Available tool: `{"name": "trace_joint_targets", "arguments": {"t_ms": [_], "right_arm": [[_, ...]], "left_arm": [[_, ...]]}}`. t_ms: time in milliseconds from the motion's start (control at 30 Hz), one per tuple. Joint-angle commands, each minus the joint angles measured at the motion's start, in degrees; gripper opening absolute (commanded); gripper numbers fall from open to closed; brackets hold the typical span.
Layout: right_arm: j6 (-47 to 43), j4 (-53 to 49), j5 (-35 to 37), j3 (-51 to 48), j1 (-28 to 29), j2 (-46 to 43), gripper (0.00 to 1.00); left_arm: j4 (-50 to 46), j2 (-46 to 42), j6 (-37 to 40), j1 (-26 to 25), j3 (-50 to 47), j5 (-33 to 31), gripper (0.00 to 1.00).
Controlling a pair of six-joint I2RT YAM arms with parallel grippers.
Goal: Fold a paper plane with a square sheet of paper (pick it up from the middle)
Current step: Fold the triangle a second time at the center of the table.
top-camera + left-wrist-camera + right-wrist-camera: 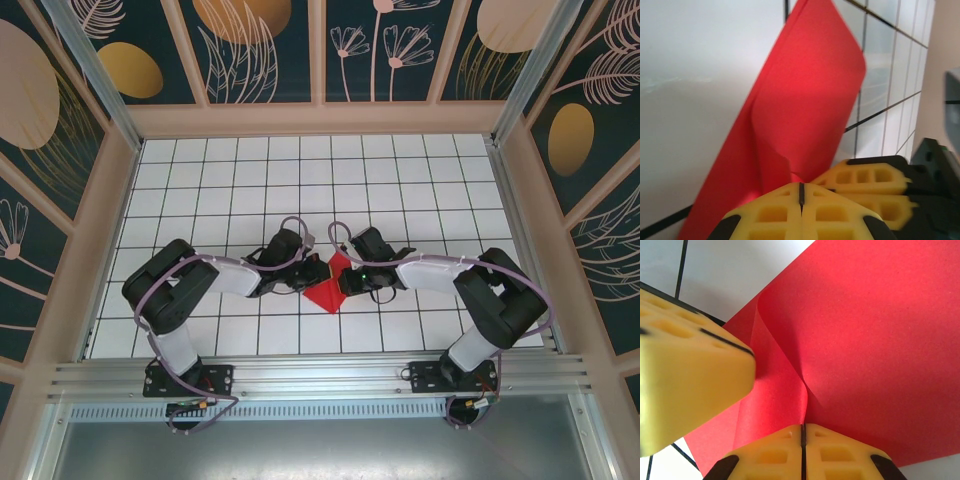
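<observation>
Your left hand (801,192) is closed: in its wrist view the two yellow fingers meet along a thin dark seam at the bottom centre of the frame. A ridge of the red sheet of paper (805,100) runs down into that seam, so the hand is pinching the paper. Your right hand (803,432) is closed the same way, its two yellow fingers pressed together at the bottom centre of its own wrist view. A raised crease of the sheet runs straight down into the line where they meet. The two hands sit just beside each other. In the left wrist view the right hand's yellow fingers are at the lower right, and in the right wrist view one yellow finger of the left hand sits at the left edge, close against the paper. You have one sheet, plain red, and both hands grip it. Where it is pinched it buckles into a soft fold, and the rest slopes away toward the top of each wrist frame. From above, the sheet reads as a red diamond just below the middle of the frame, between the two hands, over the white gridded counter (420,180). Whether its lower corner rests on the counter I cannot tell. Two arms reach inward to it, the left arm (175,285) from the lower left and the right arm (500,295) from the lower right. Dark patterned panels (260,50) wall the counter on three sides.
</observation>
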Motion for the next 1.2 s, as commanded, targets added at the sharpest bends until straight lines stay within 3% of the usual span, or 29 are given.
{"name": "trace_joint_targets", "arguments": {"t_ms": [0,233,667,1167], "right_arm": [[-0.5,-1.1,0.8,-0.2,-0.3,2.1,0.1],[-0.4,-1.3,1.0,-0.2,-0.3,2.3,0.1],[-0.4,-1.2,1.2,-0.4,-0.3,2.8,0.1],[-0.8,-1.4,1.4,-0.8,-0.3,2.8,0.09]], "left_arm": [[-1.8,1.5,0.5,0.0,2.2,0.0,0.04],[-13.0,2.3,4.9,-0.1,5.1,-7.7,0.06],[-15.0,4.0,6.3,-0.1,6.0,-9.3,0.05],[-13.7,2.6,7.2,0.0,9.6,-10.0,0.14]]}}
